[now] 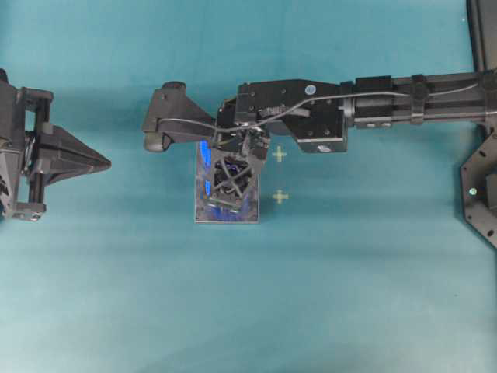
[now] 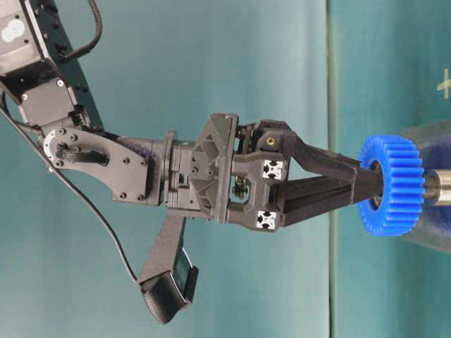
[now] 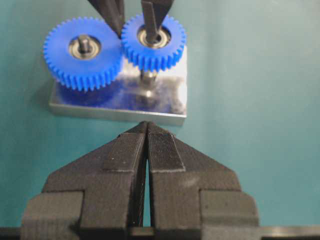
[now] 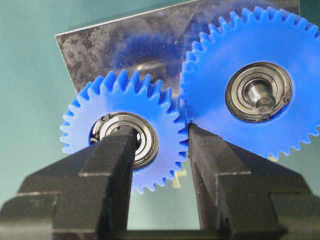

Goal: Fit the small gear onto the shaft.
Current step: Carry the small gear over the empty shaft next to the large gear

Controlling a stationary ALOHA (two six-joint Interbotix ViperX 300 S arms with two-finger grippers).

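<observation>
While the right hand (image 4: pixel 157 150) grips the small gear (image 4: pixel 122 132), one finger pushed into its bearing bore and the other pressed on the toothed rim, the gear sits raised above the dark metal plate (image 3: pixel 165 102) rather than down on it. In the left wrist view the shaft (image 3: pixel 147 80) shows bare beneath the gear, so the gear is lined up over the pin, and whether the tip has entered the bearing cannot be told, since the finger hides the bore. Next to it the larger gear (image 3: pixel 82 50) is already seated on its own pin near the plate's other end, and the two sets of teeth stand just beside each other, close to meshing.

By my judgement the pick-up and carry are done; what is left is to slide the gear down the shaft until it rests low, let go, and pull clear.

Well apart, the left hand (image 3: pixel 146 145) hangs near the tabletop's left edge, fingers pressed together and holding nothing.
</observation>
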